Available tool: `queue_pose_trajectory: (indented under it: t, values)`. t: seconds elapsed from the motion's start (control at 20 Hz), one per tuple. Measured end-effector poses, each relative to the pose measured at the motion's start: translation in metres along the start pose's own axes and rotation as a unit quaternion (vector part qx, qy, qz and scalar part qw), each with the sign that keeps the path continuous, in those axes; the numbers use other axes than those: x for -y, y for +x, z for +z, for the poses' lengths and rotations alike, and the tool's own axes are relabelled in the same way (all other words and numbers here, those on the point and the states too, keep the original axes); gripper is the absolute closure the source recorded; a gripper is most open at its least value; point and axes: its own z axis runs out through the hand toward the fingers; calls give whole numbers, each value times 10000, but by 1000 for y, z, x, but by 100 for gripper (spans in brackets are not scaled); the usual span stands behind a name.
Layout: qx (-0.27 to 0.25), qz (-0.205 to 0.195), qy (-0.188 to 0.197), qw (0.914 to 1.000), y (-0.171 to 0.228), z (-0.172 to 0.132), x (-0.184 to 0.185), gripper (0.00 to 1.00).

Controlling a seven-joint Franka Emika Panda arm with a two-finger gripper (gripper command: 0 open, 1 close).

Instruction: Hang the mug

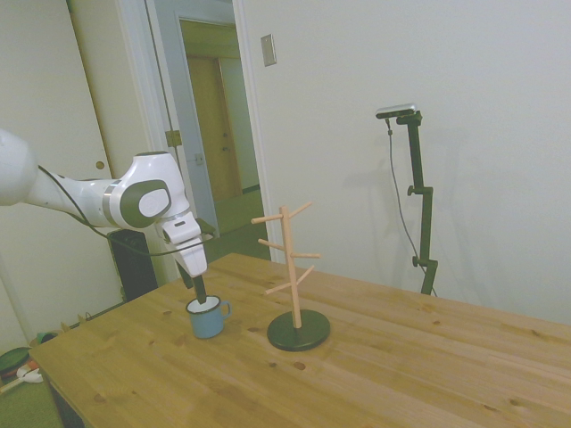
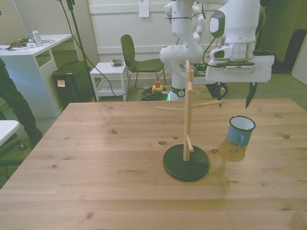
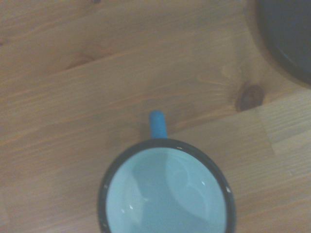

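So the mug (image 1: 209,318) is sitting upright on the wooden surface (image 1: 375,374), just off to the side of the peg stand (image 1: 296,276) and not touching it; in the front view it's on the front view's right of the stand's dark round base (image 2: 186,163), fairly near the far edge. It's blue with a white inside and a thin dark rim, way shorter than the stand. In the wrist view you look straight down into it, and the handle (image 3: 158,124) sticks out flat over the wood, with the edge of the base showing in one corner. The claw (image 2: 235,98) hangs right above the mug with its fingers spread wide, one dark finger (image 2: 249,96) on each side of the wide white bar, and nothing between them. From the side view one fingertip looks like it's right at the mug's rim, but I can't tell if it actually touches. All the pegs on the stand are bare. There's also a person's leg (image 2: 14,103) at the front view's left edge, plus a chair (image 2: 139,60) in the room behind.
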Motion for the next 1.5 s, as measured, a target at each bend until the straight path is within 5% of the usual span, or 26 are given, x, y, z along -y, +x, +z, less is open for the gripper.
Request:
queue_pose_trajectory:
  t: [0.5, 1.4, 1.45, 1.5]
  values:
    - [-25, 115, -82, 9999, -43, 26, 55, 0]
    - [10, 154, -373, 9992, -47, 81, 76, 0]
    - [14, 156, -388, 9991, -46, 83, 76, 100]
    - [18, 152, -403, 9991, -47, 85, 76, 100]
